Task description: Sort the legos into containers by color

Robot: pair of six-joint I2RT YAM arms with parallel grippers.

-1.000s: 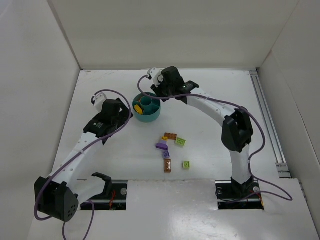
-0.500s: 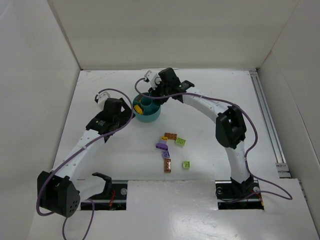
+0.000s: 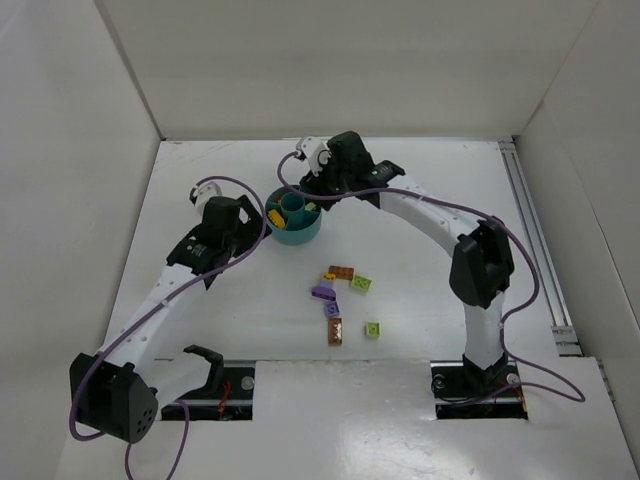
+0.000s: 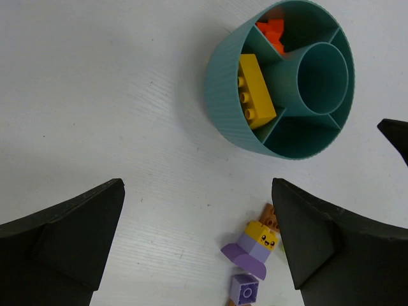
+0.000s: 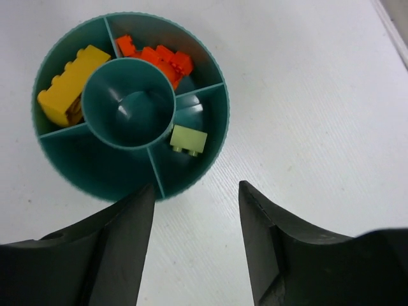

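1. My right claw [image 5: 197, 187] hangs released, nothing between its fingers, over the far right edge of the teal dish [image 5: 83, 173].
2. My left claw [image 4: 196, 185] is spread wide and empty, just beside the dish.
3. In the dish, a green brick [image 5: 189, 139], a yellow brick [image 5: 67, 89] and orange bricks [image 5: 159, 58] each lie in their own section.
4. The loose bricks [image 3: 340, 298] lie on the worktop [image 3: 250, 320], apart from the dish, toward my bases. I judge neither claw clearly nearer. The brown brick [image 3: 341, 271] lies long axis left to right.
5. Only the right wrist view shows the green brick up close. Only the left wrist view shows the purple figure [image 4: 252, 245] up close.
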